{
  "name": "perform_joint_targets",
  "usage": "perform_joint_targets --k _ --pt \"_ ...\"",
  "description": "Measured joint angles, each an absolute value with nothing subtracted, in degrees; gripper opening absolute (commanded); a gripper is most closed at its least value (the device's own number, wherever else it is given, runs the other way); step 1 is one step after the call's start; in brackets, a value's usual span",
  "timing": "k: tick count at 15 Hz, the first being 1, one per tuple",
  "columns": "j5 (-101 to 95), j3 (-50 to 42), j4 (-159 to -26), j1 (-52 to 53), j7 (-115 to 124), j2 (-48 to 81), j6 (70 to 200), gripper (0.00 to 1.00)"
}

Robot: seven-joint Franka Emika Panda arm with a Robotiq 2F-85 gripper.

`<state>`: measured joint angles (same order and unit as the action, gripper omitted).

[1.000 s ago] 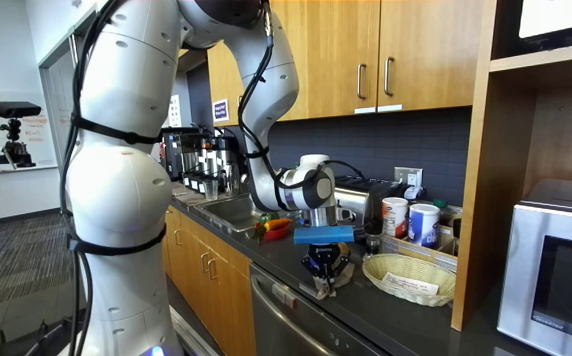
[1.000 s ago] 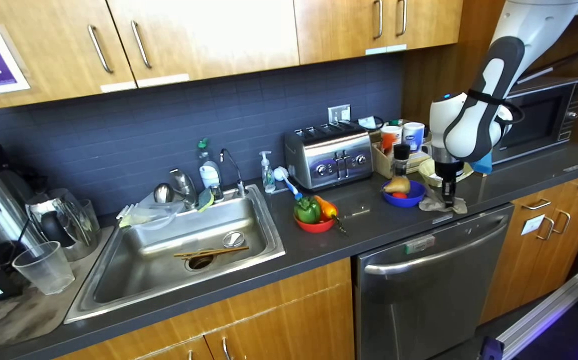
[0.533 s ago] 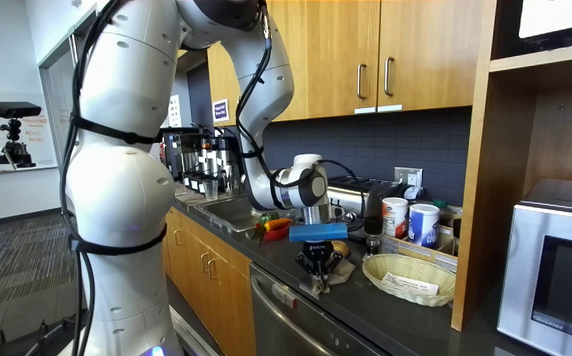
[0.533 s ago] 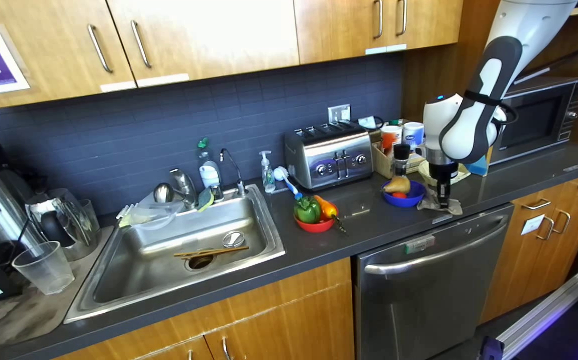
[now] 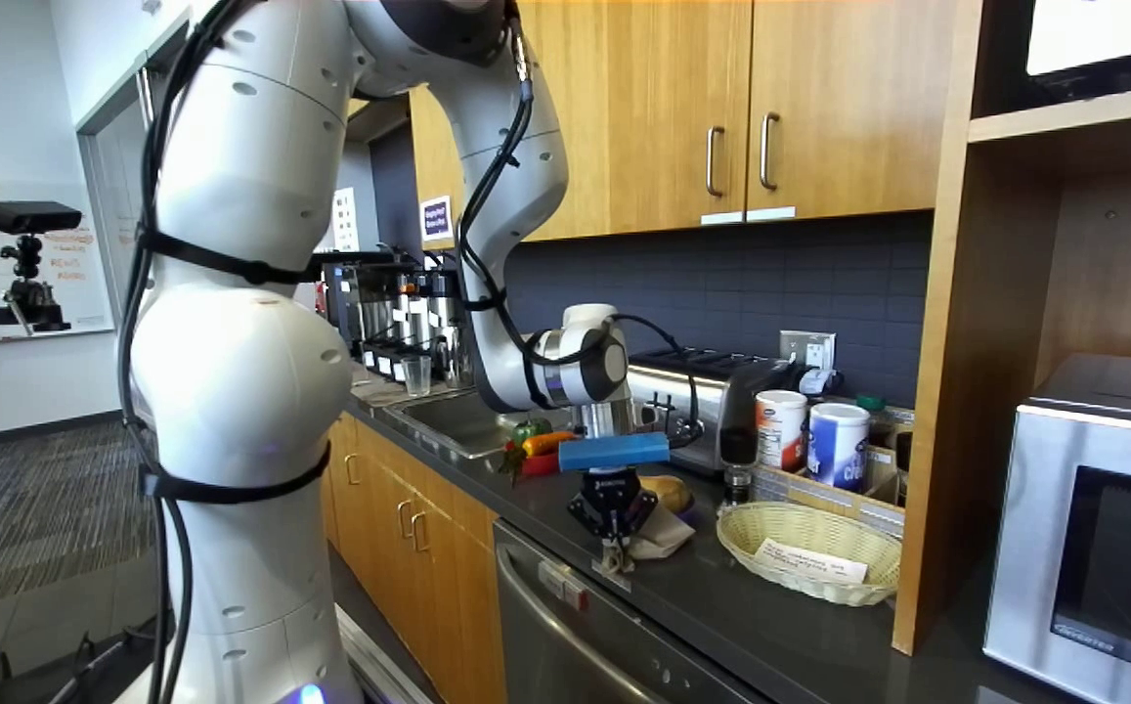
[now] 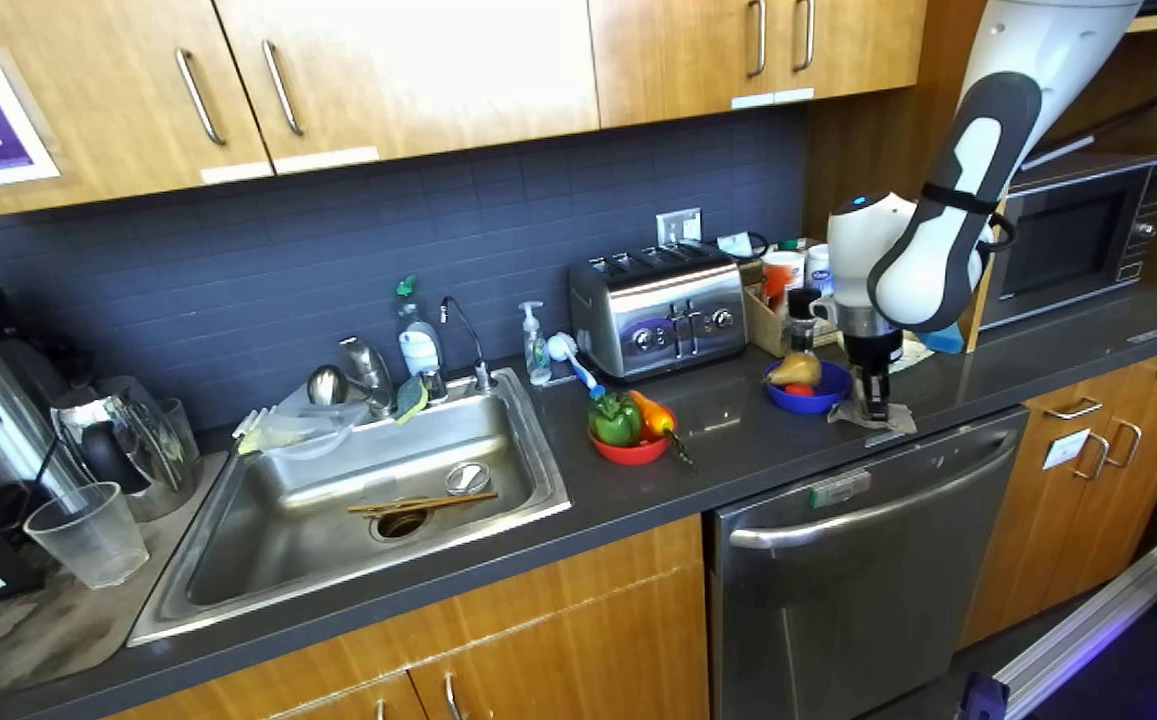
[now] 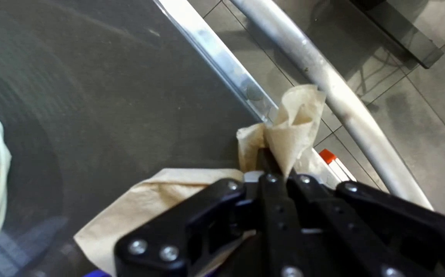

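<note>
tan, thin, creased paper: a napkin [image 7: 153, 200], partly spread on the smooth dark grey counter [image 7: 122, 100] and partly gathered into a rolled, cone-like tuft. location: near the counter's front edge, just beside a glossy blue bowl [image 6: 806, 404]; whether paper and bowl touch cannot be told. the bowl holds a smooth, brownish pear [image 6: 795, 370] and a red item [image 6: 798, 390], too small to identify. near by stands a pale basket [image 5: 814, 587], woven, rounded in outline, with a paper slip [image 5: 809, 560] in it. under the counter, the dishwasher [image 6: 868, 580] has a dull metal front and a curved tubular handle [image 7: 357, 129].

gripper [image 5: 615, 550]: fingers drawn together, the gap narrow, with the napkin's tuft pinched between them. in the wrist view the tuft projects past the fingertips, while a wider fold spreads out to one side on the counter.

arm [image 6: 978, 170]: white casing with dark grey bands, rounded segments. it bends over high up, slopes downward, and turns at the wrist so that the gripper points straight down, its tips low by the counter top. a flat-faced blue block [image 5: 614, 451] sits above the fingers.
</note>
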<state>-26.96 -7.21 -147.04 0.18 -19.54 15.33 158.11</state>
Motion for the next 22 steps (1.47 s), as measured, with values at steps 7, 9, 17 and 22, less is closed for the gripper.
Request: perform_joint_targets --k 7,9,17,22 --pt "-31.37 -5.82 -146.86 3.29 -16.39 15.08 154.69 0.00" --pt "-31.87 -5.28 -146.83 3.85 -16.04 15.07 153.76 0.00" --pt "-34.65 -2.37 -147.01 4.31 -15.80 15.72 152.11 0.00" --pt "-34.89 -0.06 -146.77 5.55 -15.95 19.31 152.54 0.00"
